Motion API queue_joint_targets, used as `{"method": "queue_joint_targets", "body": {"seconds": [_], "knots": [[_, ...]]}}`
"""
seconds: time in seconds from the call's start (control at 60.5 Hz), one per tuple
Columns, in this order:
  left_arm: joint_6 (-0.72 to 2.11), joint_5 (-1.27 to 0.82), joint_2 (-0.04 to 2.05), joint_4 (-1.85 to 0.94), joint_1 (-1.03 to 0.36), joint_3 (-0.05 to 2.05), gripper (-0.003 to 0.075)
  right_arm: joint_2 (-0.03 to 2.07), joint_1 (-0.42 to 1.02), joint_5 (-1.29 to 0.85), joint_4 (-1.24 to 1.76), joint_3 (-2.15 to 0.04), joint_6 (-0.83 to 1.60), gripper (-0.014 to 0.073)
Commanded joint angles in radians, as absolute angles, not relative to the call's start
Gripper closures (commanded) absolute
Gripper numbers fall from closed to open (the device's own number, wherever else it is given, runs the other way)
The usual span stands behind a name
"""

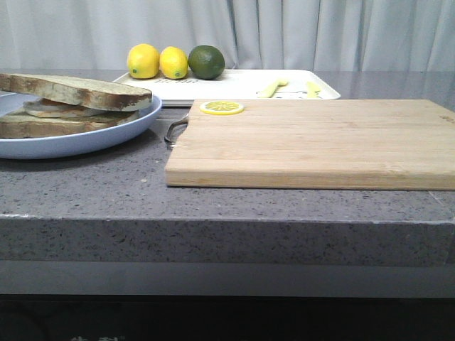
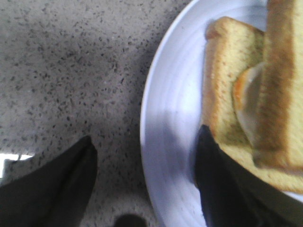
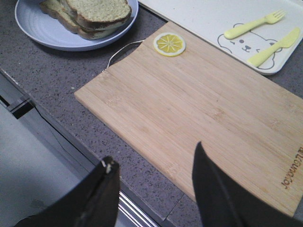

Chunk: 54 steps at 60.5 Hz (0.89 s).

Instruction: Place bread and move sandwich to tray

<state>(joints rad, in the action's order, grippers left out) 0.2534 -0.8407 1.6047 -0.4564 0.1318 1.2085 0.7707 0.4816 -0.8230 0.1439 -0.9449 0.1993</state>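
The bare bread slice (image 1: 78,91) lies on top of the fried egg (image 1: 57,108) and the lower slice on the pale blue plate (image 1: 106,133) at the table's left. In the left wrist view the bread (image 2: 284,85) covers most of the egg (image 2: 244,92). My left gripper (image 2: 146,134) is open and straddles the plate rim (image 2: 165,142), one finger over the counter and the other inside the plate beside the lower slice. My right gripper (image 3: 154,152) is open and empty over the table's front edge near the cutting board. The white tray (image 1: 234,84) lies at the back. Neither gripper shows in the front view.
A wooden cutting board (image 1: 313,142) with a lemon slice (image 1: 221,107) fills the middle and right. Two lemons (image 1: 143,60) and a lime (image 1: 206,62) stand at the tray's far left. A yellow fork (image 3: 253,23) and knife (image 3: 277,46) lie on the tray.
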Motion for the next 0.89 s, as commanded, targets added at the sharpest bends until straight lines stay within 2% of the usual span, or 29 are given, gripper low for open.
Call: {"method": "queue_joint_targets", "body": {"seconds": [0.0,0.083,0.149,0.248,0.413,0.612,0.876], "knots": [[0.257,-0.789,1.591,-0.503,0.135,1.242,0.0282,0.765,0.479,-0.763,0.140,-0.969,0.199,0.0214],[0.257,-0.780,1.608,-0.503,0.135,1.242,0.0321,0.765,0.479,-0.763,0.140,-0.969,0.199,0.0214],[0.257,-0.774,1.614,-0.505,0.135,1.242,0.0392,0.765,0.479,-0.763,0.140,-0.969,0.199,0.0214],[0.257,-0.772,1.618,-0.505,0.135,1.242,0.0539,0.765,0.479,-0.763,0.140,-0.969,0.199,0.0214],[0.257,-0.772,1.616,-0.517,0.135,1.242,0.0740,0.765,0.479,-0.763,0.140,-0.969,0.199,0.0214],[0.284,-0.774,1.586,-0.576,0.127,1.262,0.0738,0.765,0.479,-0.763,0.140,-0.969,0.199,0.0214],[0.301,-0.785,1.571,-0.663,0.046,1.427,0.0738,0.765,0.479,-0.763,0.140,-0.969,0.199,0.0214]]}}
